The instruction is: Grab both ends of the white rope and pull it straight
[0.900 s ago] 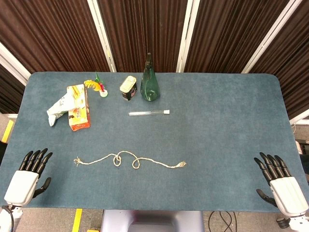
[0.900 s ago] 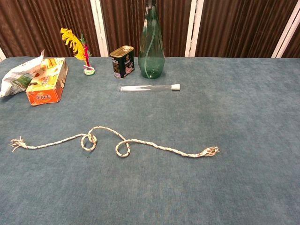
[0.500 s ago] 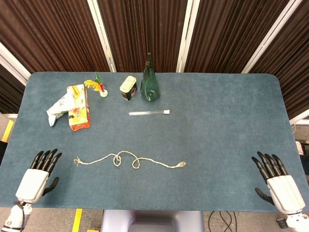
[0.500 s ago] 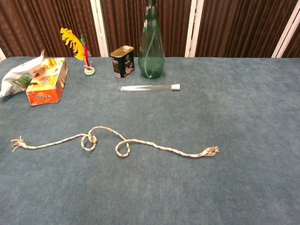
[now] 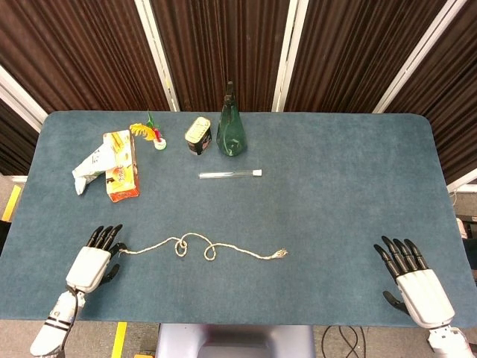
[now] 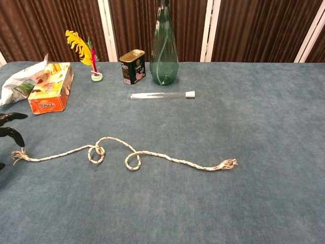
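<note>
White rope [image 5: 200, 247] lying left-to-right along the near part of the surface [image 5: 335, 201], its frayed left end just beside my empty, spread left hand [image 5: 92, 262], its right end well apart from my empty, spread right hand [image 5: 414, 280].

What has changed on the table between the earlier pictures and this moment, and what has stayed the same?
The left hand has moved inward along the near edge to the frayed left end of the white rope; its fingers now show at that end in the chest view, with no grip visible. The right hand has shifted slightly inward, far from the right end. The rope keeps its two loops; nothing else has moved.
</note>
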Controlling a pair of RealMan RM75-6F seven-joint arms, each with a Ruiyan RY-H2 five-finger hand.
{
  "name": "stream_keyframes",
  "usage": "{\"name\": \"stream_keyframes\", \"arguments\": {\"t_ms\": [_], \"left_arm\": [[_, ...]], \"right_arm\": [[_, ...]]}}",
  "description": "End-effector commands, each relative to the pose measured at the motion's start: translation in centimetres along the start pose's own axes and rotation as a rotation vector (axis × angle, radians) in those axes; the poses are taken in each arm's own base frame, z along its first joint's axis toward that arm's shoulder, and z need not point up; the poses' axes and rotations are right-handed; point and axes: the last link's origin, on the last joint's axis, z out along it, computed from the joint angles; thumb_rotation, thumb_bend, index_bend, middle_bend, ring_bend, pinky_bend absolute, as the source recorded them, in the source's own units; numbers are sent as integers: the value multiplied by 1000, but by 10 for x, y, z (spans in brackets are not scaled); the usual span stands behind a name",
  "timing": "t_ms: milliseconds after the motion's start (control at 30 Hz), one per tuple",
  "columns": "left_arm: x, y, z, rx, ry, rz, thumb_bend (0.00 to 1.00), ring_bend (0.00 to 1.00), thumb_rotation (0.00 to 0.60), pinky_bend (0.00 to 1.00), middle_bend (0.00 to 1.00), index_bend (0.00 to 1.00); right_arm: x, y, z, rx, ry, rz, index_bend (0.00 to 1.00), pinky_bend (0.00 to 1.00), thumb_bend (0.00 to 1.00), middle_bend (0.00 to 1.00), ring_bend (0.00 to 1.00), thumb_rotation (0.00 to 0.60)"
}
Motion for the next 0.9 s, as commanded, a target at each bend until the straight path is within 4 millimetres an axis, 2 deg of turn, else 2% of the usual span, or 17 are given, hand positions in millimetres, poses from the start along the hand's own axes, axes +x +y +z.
{"name": "stream_keyframes", "arguments": {"t_ms": [33,367,900], "left_arm": [[-6,-2,11,8,-8,16,407,0,600,10,0,375],[-16,-11,31,31,-46,-14,419,0,600,10,0,454],[-25,-14,44,32,-57,-13,421,0,600,13,9,525]], "right_arm": [[-1,1,0,-3,-7,-4,0,0,270,0,0,600],[-5,0,1,-12,-31,-16,0,0,270,0,0,600],[-7,1,2,-33,-42,-26,0,0,270,0,0,600]]}}
